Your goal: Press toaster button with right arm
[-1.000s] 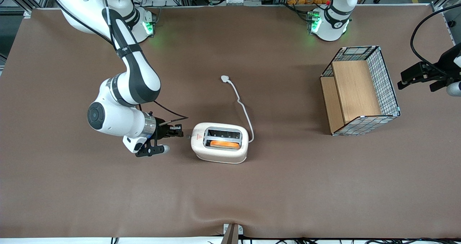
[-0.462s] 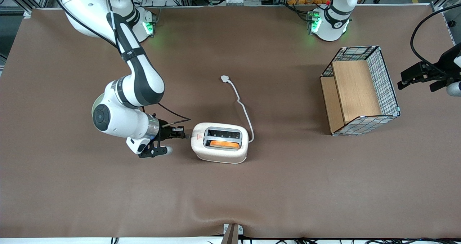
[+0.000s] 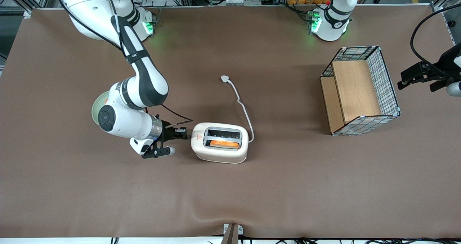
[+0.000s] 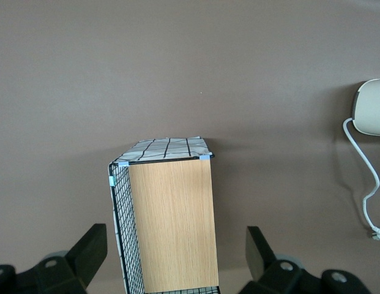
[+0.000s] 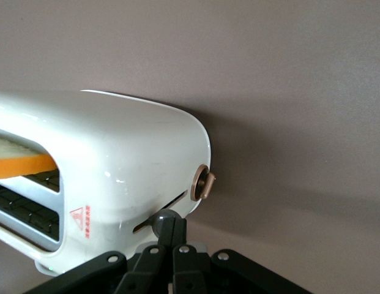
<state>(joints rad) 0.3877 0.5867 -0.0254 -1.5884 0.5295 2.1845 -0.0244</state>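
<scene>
White right arm (image 3: 138,71) with black joint bands, silver wrist ring, black end effector (image 3: 182,133).

From overhead at the front we see the whole tabletop (image 3: 252,200); both wrist cameras sit closer, and all 3 views share the toaster (image 3: 220,142).

Plain brown table (image 3: 252,193). Cream-white toaster (image 3: 220,156) near its middle, with a small red logo (image 3: 197,137), orange filling (image 3: 224,144) in one slot and a white cord (image 3: 242,105). Greyish-brown toaster button (image 5: 204,182). Black gripper (image 3: 183,133) at the logo end, on the white, black-banded right arm (image 3: 144,78). Black wire-grid basket (image 3: 387,81) with light wood panels.
</scene>
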